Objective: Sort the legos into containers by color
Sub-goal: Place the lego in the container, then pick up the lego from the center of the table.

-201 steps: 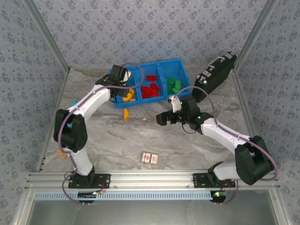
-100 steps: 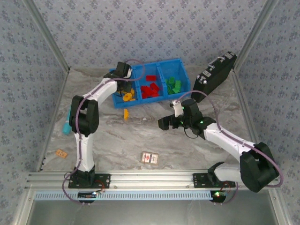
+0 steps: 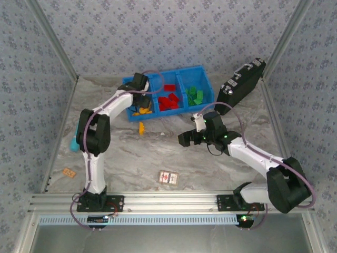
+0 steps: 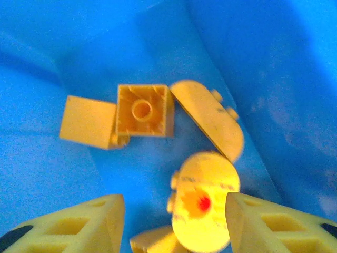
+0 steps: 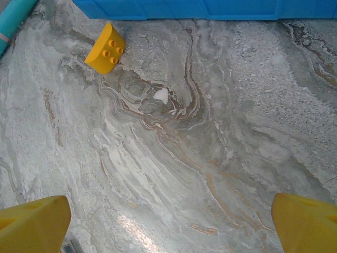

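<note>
Worktop (image 3: pixel 137 153), blue tray (image 3: pixel 181 74) at its far side holding sorted legos; one yellow brick (image 5: pixel 105 48) lies loose just before the tray's front wall.
Right gripper (image 5: pixel 169 203) hovers over bare worktop, fingers spread wide, empty, with open room on all near sides. Left gripper (image 4: pixel 174 199) is in the yellow compartment, fingers spread above a round piece (image 4: pixel 202 205). Judged: loose brick is light, rigid and slick. Pinch its flat sides, not the studs, and approach from the near side.

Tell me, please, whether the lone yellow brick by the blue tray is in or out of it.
Out: the yellow brick lies on the marble table, outside the near wall of the blue tray.
</note>
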`<state>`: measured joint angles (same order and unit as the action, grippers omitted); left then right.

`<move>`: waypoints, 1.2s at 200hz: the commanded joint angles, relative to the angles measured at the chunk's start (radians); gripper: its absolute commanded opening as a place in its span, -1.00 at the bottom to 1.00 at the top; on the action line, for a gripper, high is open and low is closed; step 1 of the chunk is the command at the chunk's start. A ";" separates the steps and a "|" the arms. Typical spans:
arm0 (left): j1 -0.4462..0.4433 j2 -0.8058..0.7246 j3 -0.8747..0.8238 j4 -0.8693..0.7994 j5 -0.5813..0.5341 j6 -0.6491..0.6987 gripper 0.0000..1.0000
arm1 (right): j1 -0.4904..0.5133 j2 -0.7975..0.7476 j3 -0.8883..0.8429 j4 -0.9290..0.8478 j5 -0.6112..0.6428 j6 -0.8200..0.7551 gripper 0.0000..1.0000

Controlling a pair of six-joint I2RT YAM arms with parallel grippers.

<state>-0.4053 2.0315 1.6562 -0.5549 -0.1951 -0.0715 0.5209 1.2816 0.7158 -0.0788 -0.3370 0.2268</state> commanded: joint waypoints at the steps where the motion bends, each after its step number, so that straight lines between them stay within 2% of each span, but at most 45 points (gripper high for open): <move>1: -0.031 -0.157 -0.039 -0.017 -0.047 0.009 0.05 | -0.005 0.006 0.031 -0.004 -0.011 -0.021 1.00; 60: -0.115 -0.436 -0.248 -0.091 -0.182 -0.035 0.03 | -0.005 0.006 0.026 0.013 -0.026 -0.021 1.00; 104: -0.205 -0.629 -0.507 -0.042 -0.303 -0.215 0.03 | -0.003 0.015 0.035 0.061 -0.047 -0.030 0.99; 123: -0.237 -0.674 -0.608 -0.011 -0.316 -0.291 0.05 | -0.002 0.033 0.049 0.067 -0.055 -0.040 1.00; 161: -0.270 -0.683 -0.716 0.043 -0.326 -0.396 0.10 | 0.002 0.056 0.065 0.082 -0.083 -0.047 1.00; 206: -0.271 -0.647 -0.780 0.180 -0.318 -0.399 0.19 | 0.010 0.025 0.040 0.082 -0.064 -0.047 1.00; 240: -0.270 -0.534 -0.750 0.219 -0.276 -0.404 0.22 | 0.012 0.002 0.018 0.068 -0.050 -0.048 0.99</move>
<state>-0.6697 1.4303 0.8856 -0.3973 -0.4889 -0.4507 0.5262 1.3201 0.7467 -0.0074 -0.3931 0.1936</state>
